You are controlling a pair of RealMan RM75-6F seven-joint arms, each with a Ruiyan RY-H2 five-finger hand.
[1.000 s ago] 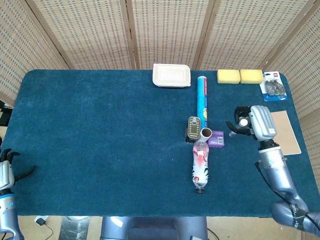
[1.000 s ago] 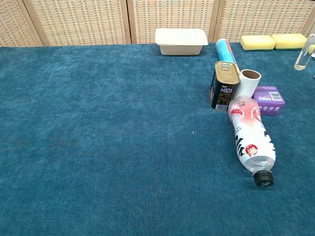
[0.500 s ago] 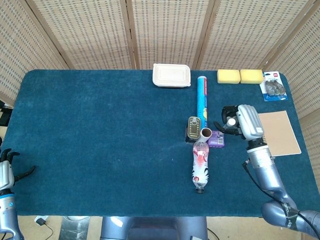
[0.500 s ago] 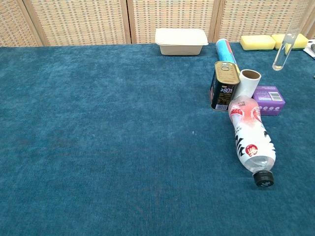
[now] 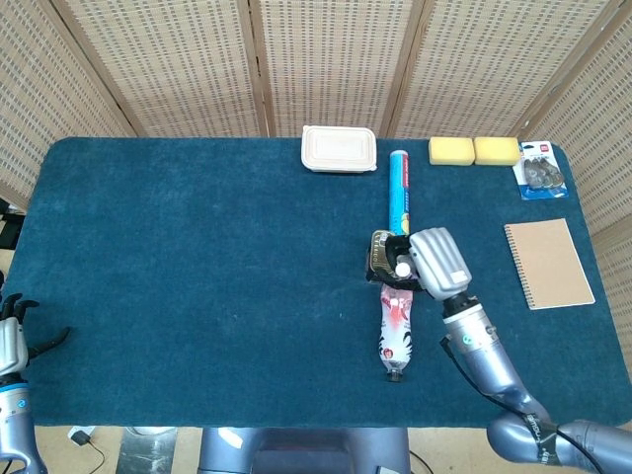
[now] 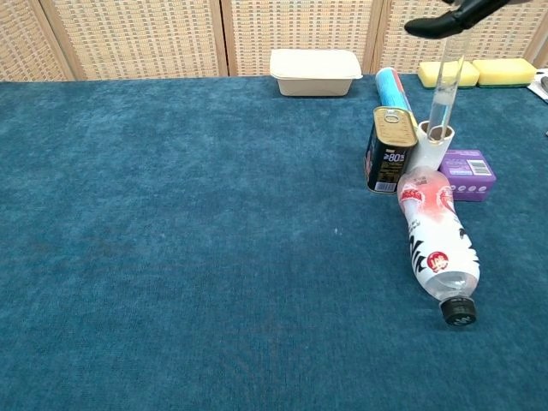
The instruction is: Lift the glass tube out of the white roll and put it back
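The right hand (image 5: 427, 265) is pinching the glass tube (image 6: 444, 94) near its top and holding it upright, with its lower end at or just inside the mouth of the white roll (image 6: 431, 146); judging by this, the put-back step is under way, and the next move is calling for a straight descent. The chest view is showing the tube against the roll's rim, which the head view is hiding. The left hand (image 5: 12, 341), only in the head view, is resting spread at the bench (image 5: 197, 286) edge.
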